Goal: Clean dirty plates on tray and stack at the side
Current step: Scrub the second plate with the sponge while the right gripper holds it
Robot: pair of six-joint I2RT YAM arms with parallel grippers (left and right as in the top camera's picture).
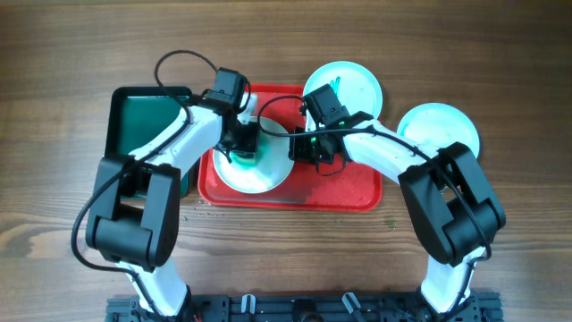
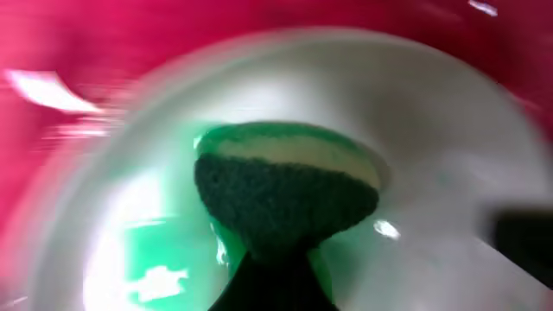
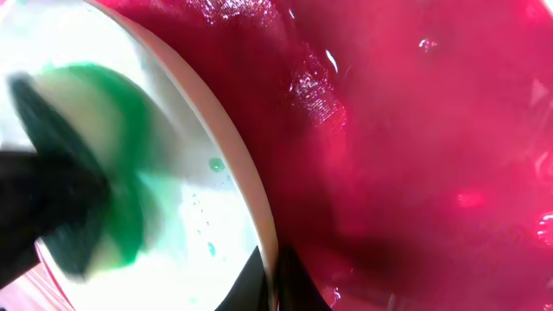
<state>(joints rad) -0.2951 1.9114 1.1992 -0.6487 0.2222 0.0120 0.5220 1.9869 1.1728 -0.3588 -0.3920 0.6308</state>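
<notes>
Centre of the overhead view: the dirty plate (image 1: 268, 176) sat on the red tray (image 1: 353, 192), green smeared around the sponge (image 2: 285, 194). The left gripper (image 1: 242, 150) was clamped on that sponge, pressing it to the plate. The right gripper (image 1: 304, 150) pinched the plate's rim, jaws nearly together. Best play here, I'd say: a firm rim hold and overlapping strokes through the green. A second plate (image 1: 353, 85) and a third plate (image 1: 438, 125) lay upper right.

**Two plates on the tray, one off it**

I see the red tray (image 1: 350, 186) lying flat mid-table. A white plate (image 1: 259, 174) sits on its left half, with wet green smeared across its middle. A second plate (image 1: 362, 85) lies at the tray's far right corner and has a green mark on it. The third plate (image 1: 442, 125), pale blue, lies on the table to the right, apart from the tray.
</notes>
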